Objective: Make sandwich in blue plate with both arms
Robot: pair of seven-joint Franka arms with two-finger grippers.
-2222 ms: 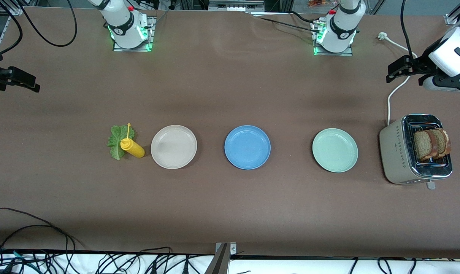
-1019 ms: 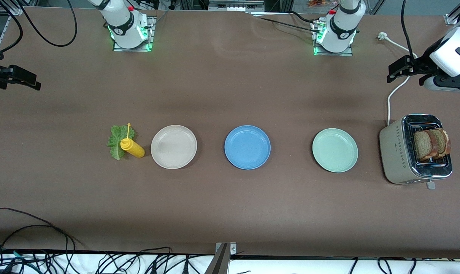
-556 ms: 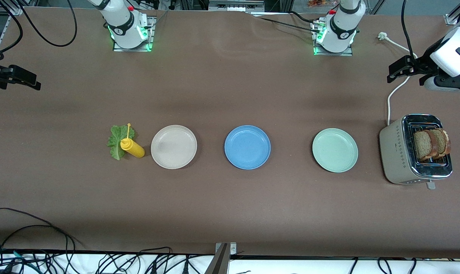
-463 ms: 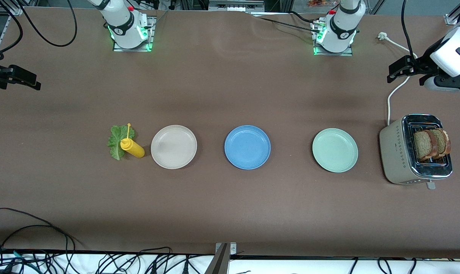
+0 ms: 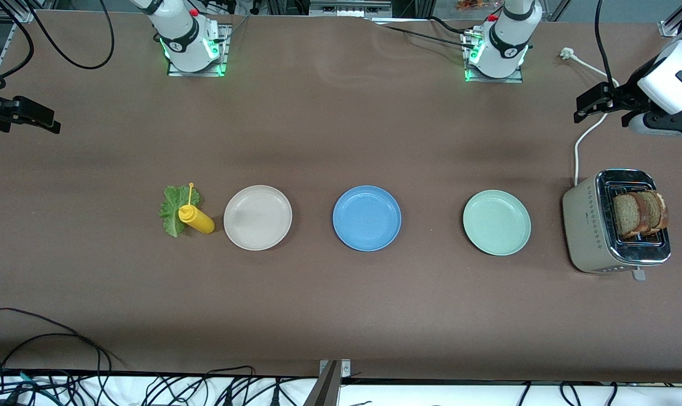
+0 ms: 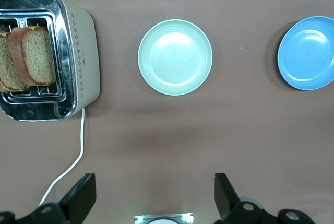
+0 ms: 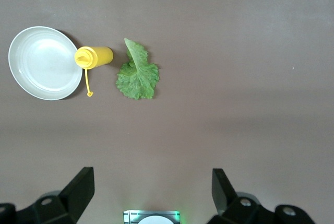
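Three plates: a row is formed across the middle of the desk [image 5: 341,129], all three bare.
Blue plate: the blue plate [image 5: 367,217] is set in the middle of the row, between the beige plate [image 5: 257,217] toward the right arm's end and the green plate [image 5: 496,222] toward the left arm's end; nothing is laid on it.
Bread: two brown bread slices [image 5: 640,213] are stood upright in the slots of the toaster [image 5: 586,228], which is placed beside the green plate at the left arm's end of the desk; its white cord [image 5: 583,138] is run away from it toward the robot bases.
Lettuce: a lettuce leaf [image 5: 172,210] is laid flat on the desk at the right arm's end of the row.
Bottle: a yellow bottle [image 5: 196,220] is laid on its side between the lettuce leaf and the beige plate, just beside both.
Left gripper: the left gripper [image 5: 592,104] is held in the air over the desk near the cord, with its fingers [image 6: 81,198] spread wide and nothing grasped.
Right gripper: the right gripper [image 5: 28,115] is held in the air at the right arm's end of the desk, well apart from the lettuce leaf, fingers [image 7: 78,190] spread wide and nothing grasped.
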